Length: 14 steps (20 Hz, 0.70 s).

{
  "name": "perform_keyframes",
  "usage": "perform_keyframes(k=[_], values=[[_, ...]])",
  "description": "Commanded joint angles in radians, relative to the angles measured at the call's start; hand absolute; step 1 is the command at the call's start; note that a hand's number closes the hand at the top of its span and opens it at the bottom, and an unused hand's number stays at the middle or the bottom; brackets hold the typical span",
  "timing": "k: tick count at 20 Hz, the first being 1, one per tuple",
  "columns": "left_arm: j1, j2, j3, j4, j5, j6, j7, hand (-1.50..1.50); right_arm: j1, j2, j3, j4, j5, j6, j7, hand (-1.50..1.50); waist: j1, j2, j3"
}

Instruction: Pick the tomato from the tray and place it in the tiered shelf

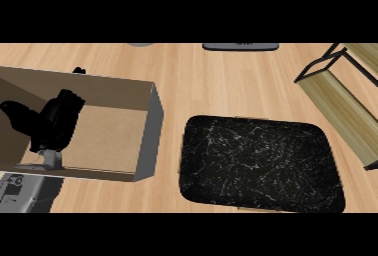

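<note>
The left robot hand (pixel 52 125) shows at the left of the view, black, held upright with its fingers (pixel 68 101) straight and close together, pointing toward the far side. Its thumb (pixel 18 115) stands spread off to the left, apart from the fingers, and nothing is held between them. A short grey wrist piece (pixel 50 160) joins the hand to the grey forearm (pixel 21 192), which comes in from the near left corner.

The hand shows over an open brown box (pixel 111 137) that takes up the left part of the worktop (pixel 221 80). The box's right wall (pixel 153 132) is grey and stands between the hand and the tray. A small dark shape (pixel 78 70) sits at the box's far rim, too small to tell what it is.

Just right of the box lies the tray (pixel 258 165), a black one with rounded corners and fine white veining, in the near middle of the worktop. Its veined surface is all that shows of it here.

The tiered shelf (pixel 345 110) stands at the far right, well apart from the hand, with pale wooden boards in a thin black frame (pixel 322 62), and it is cut off by the right edge.

Where the tomato is cannot be told from this view.

At the far edge a dark flat thing (pixel 241 46) and a pale grey round thing (pixel 140 44) only just show
</note>
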<state>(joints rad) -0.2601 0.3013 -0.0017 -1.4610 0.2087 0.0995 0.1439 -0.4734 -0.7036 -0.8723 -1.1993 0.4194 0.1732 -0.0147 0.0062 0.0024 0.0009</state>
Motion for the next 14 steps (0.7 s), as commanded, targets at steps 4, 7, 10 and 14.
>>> perform_keyframes(k=[4,7,10,14], values=[[0.013,-0.015,-0.002,-0.008,-0.008,-0.006,0.030,0.00,-0.019,-0.164,-0.050,0.206,-0.112,0.066,-0.051,-1.50,-0.005,-0.002,-0.001],[0.020,0.015,0.009,-0.040,0.021,-0.029,0.049,0.00,-0.027,-0.228,-0.056,0.307,-0.177,0.244,-0.029,-1.50,-0.003,-0.003,0.000],[0.052,0.008,0.001,-0.034,0.006,-0.013,0.042,0.00,0.017,-0.345,-0.130,0.412,-0.229,0.340,-0.037,-1.50,-0.009,-0.002,0.000],[0.038,-0.008,-0.013,-0.065,-0.002,0.004,0.054,0.00,0.061,-0.493,-0.177,0.568,-0.254,0.412,-0.125,-1.50,-0.005,-0.001,0.001]])
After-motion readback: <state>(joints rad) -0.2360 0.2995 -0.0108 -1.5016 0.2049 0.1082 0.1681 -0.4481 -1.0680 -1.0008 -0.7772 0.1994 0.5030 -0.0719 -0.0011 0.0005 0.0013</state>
